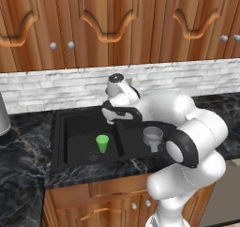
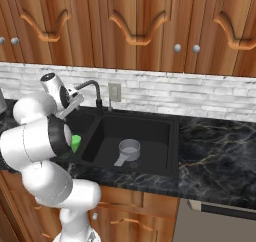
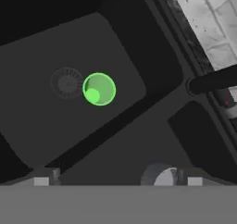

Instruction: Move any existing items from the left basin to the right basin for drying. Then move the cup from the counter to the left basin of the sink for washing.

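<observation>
At the far left a grey cylinder [image 1: 3, 116] stands on the black marble tabletop [image 1: 23, 141]; next comes the left basin [image 1: 79, 132], where the cup [image 1: 102, 143] stands upright on the floor just beside the round drain [image 1: 92, 156]; the jaws [image 3: 118, 181] hang above the sink [image 1: 60, 127], over the divider [image 1: 120, 139], with the cup below and well apart from them, nothing between the tips, which stand wide apart; the right basin [image 2: 150, 131] holds a grey handled vessel [image 2: 129, 150]; the curved faucet [image 2: 92, 88] rises behind.
</observation>
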Controlling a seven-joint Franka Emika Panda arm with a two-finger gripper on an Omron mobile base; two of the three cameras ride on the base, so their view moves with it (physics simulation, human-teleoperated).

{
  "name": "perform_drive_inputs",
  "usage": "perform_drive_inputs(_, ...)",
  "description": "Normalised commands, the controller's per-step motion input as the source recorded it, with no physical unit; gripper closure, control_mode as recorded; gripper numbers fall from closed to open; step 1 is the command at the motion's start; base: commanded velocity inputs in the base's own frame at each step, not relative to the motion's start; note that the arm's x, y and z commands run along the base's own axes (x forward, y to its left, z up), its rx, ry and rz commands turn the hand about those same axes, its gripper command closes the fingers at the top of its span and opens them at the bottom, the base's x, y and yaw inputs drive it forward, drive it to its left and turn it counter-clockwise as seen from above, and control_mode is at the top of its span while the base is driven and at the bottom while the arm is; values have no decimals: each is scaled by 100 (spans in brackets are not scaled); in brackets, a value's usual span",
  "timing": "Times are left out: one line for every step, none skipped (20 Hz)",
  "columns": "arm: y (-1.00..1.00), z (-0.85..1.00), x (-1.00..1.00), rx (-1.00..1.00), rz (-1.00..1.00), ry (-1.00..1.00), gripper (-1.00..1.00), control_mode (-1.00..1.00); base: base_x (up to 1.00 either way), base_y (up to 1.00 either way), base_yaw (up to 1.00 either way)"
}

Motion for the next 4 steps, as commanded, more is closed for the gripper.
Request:
perform_drive_inputs(-70,56,0,12,-15,-1,-100,-100,0,0,0)
perform_drive_inputs(-69,54,0,12,-15,0,-100,-100,0,0,0)
perform_drive_inputs(-71,51,0,13,-16,0,-100,-100,0,0,0)
perform_drive_inputs(-74,45,-3,13,-16,0,-100,-100,0,0,0)
